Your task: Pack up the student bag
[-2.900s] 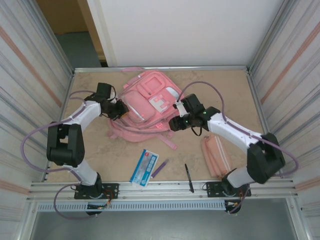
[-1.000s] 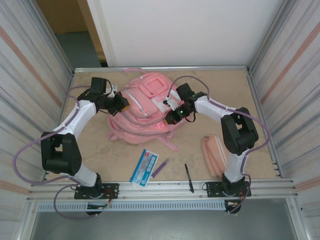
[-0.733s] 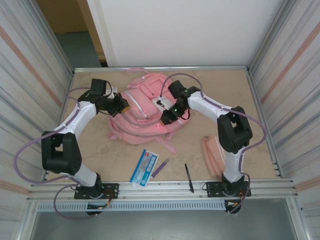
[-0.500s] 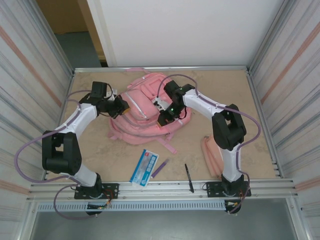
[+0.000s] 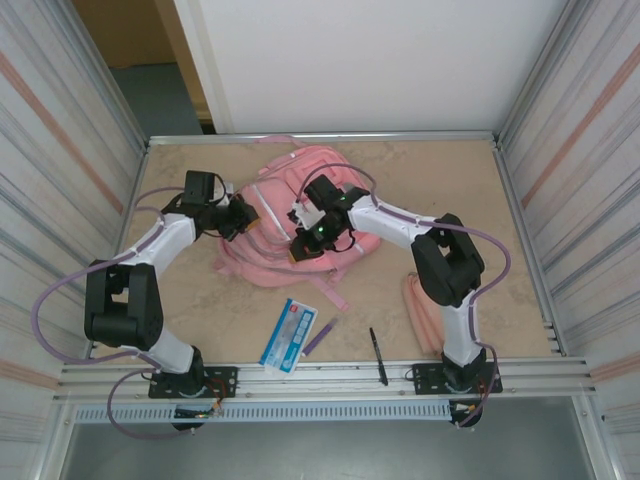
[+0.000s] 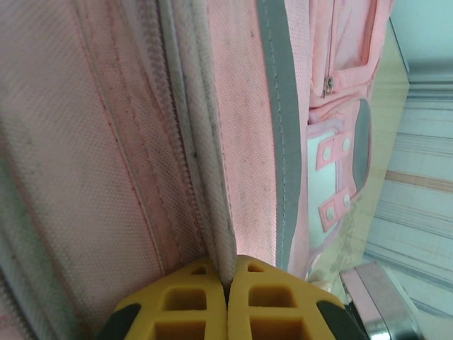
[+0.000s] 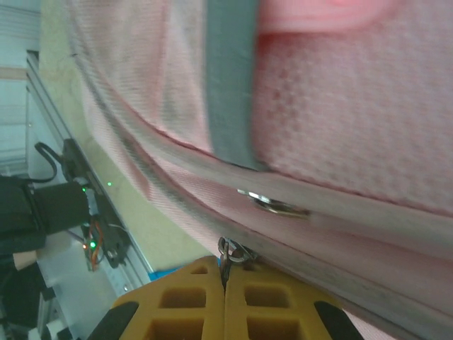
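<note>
**benchwatcher:** so what have the left jaws got?

**yam_fan:** They're pinched fully shut, yellow tips together on a raised ridge of pink cloth. That ridge runs right beside the zip track of the large pink fabric backpack (image 6: pixel 106 142). The wrist view is mostly pink weave, with the white patch (image 6: pixel 320 177) off to one side.

**benchwatcher:** and the right jaws?

**yam_fan:** Closed tight too, nipping a small metal zip pull (image 7: pixel 229 250) on a seam at the bag's near side. A second silver pull (image 7: pixel 274 205) sits close by on that seam, not held.

**benchwatcher:** where's the bag itself?

**yam_fan:** Lying flat, front pockets up, toward the far middle of the beige bench (image 5: pixel 500 200) — left arm at its left side, right arm reaching across its front. The rest is nearer the arm bases, outside the bag:
- a blue-and-white flat packet (image 5: pixel 289 335)
- a purple pen (image 5: pixel 319 337) just beside the packet
- a black pen (image 5: pixel 377 356)
- a slim pink pencil case (image 5: pixel 428 312) over on the right
</note>
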Motion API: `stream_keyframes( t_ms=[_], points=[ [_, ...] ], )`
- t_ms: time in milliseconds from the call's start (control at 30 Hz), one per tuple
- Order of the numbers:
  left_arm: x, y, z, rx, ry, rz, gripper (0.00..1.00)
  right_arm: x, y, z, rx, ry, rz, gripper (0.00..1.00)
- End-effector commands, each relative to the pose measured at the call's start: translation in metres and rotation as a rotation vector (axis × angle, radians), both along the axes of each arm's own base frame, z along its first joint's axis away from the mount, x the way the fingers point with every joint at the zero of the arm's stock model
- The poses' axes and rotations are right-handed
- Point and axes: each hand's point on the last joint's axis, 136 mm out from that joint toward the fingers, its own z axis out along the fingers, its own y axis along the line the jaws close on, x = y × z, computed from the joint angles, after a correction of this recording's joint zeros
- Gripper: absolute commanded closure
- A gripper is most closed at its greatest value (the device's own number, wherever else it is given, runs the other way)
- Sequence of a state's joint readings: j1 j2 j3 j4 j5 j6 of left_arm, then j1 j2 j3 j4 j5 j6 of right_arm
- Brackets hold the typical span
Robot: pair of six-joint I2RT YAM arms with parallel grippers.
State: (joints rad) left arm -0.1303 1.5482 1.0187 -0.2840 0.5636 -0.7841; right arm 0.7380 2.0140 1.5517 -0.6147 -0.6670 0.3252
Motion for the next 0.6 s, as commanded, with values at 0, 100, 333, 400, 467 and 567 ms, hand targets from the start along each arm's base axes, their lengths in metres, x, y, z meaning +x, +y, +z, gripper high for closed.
stream_keyframes(
  t_ms=[0, 100, 333, 400, 467, 567],
  points=[
    [-0.005, -0.015, -0.001, -0.039, -0.010, -0.056, 1.00, 0.005, 0.042, 0.029, 0.148, -0.067, -0.007, 0.95],
    [-0.005, -0.010, -0.003, 0.003, -0.051, -0.059, 0.98, 0.003, 0.053, 0.027, 0.154, -0.062, -0.010, 0.91],
    [-0.024, 0.014, 0.015, 0.083, -0.111, -0.062, 0.67, -0.005, 0.041, 0.024, 0.146, -0.091, 0.005, 0.72],
    [-0.037, 0.019, 0.019, 0.123, -0.109, -0.068, 0.66, -0.008, 0.031, 0.026, 0.142, -0.116, 0.007, 0.67],
    [-0.053, 0.012, 0.023, 0.132, -0.105, -0.098, 0.65, -0.009, 0.018, 0.028, 0.135, -0.136, -0.003, 0.64],
    [-0.080, -0.001, 0.018, 0.170, -0.075, -0.158, 0.64, -0.012, -0.001, 0.035, 0.140, -0.151, -0.025, 0.58]
  ],
)
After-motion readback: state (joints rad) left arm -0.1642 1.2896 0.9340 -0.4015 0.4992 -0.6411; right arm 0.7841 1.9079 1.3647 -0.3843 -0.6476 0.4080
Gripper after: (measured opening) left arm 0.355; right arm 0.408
